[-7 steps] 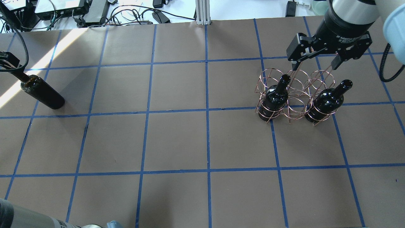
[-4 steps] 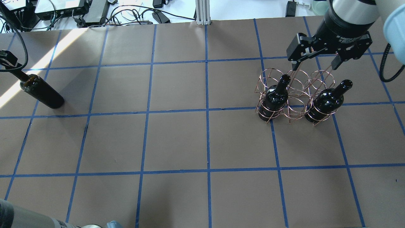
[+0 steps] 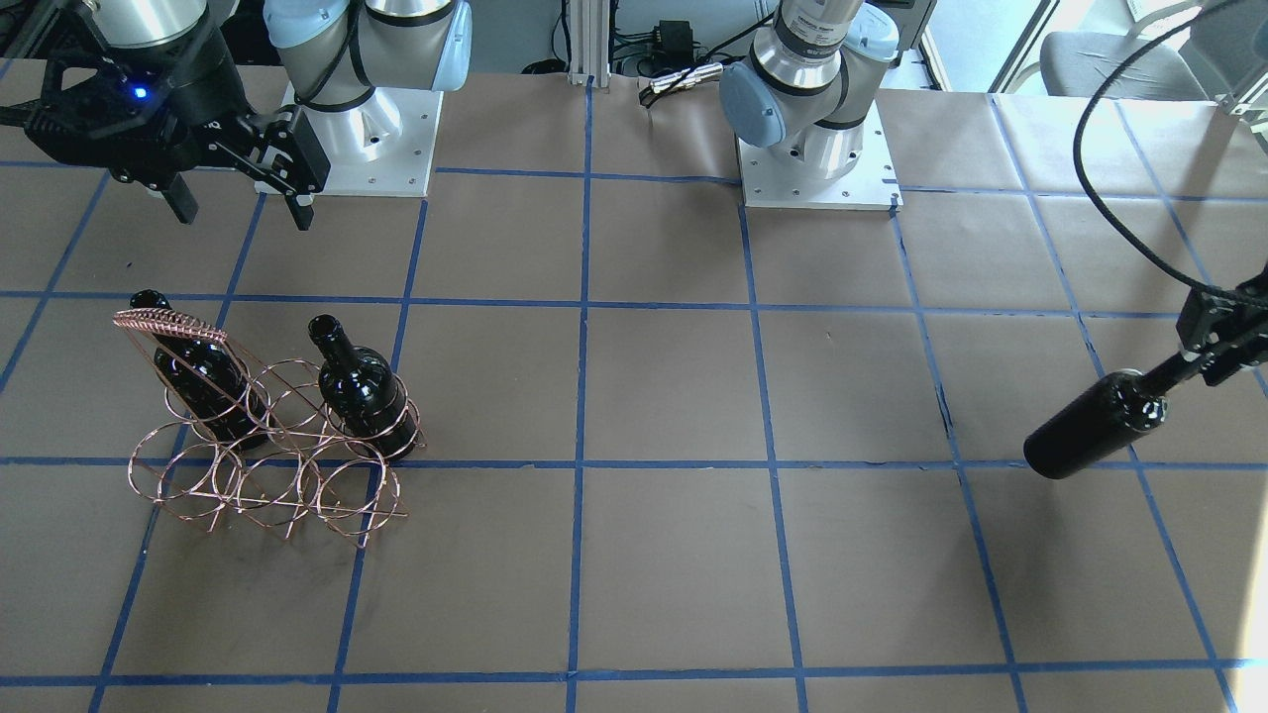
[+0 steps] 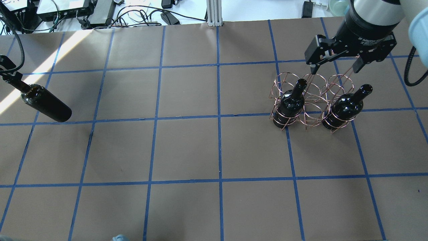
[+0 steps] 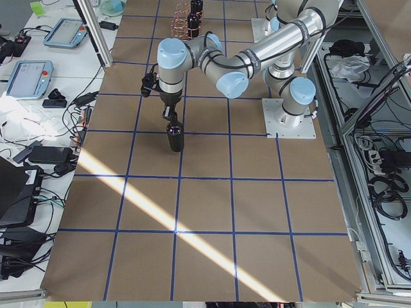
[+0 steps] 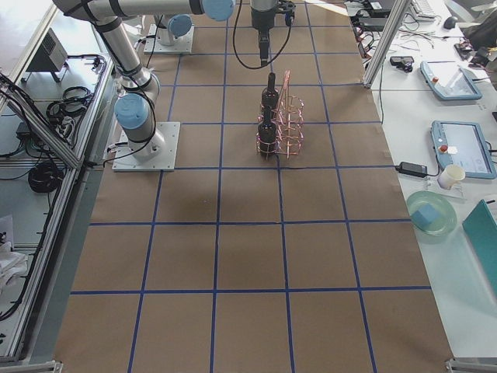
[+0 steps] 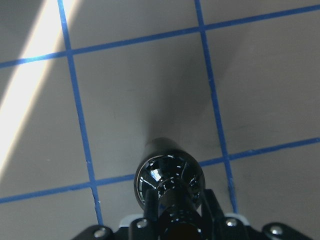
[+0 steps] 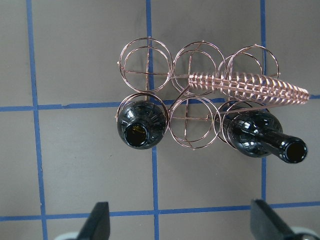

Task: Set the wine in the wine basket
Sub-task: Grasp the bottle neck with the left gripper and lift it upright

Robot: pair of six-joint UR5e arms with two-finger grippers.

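Left claw (image 4: 10, 77) grips the bottle (image 4: 45, 104) at frame's left — next, carry it to the basket (image 8: 250, 87); right claw (image 4: 334, 69) open.

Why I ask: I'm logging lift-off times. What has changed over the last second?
The left gripper, shut on the neck of the wine, has shifted it: in the overhead view its base now sits a little lower and further right, so it is probably lifted. The right gripper, open over the wine basket, barely moved. The wine basket and its two bottles stayed put.

glossy glass wine (image 4: 45, 104), copper wire wine basket (image 4: 312, 100)
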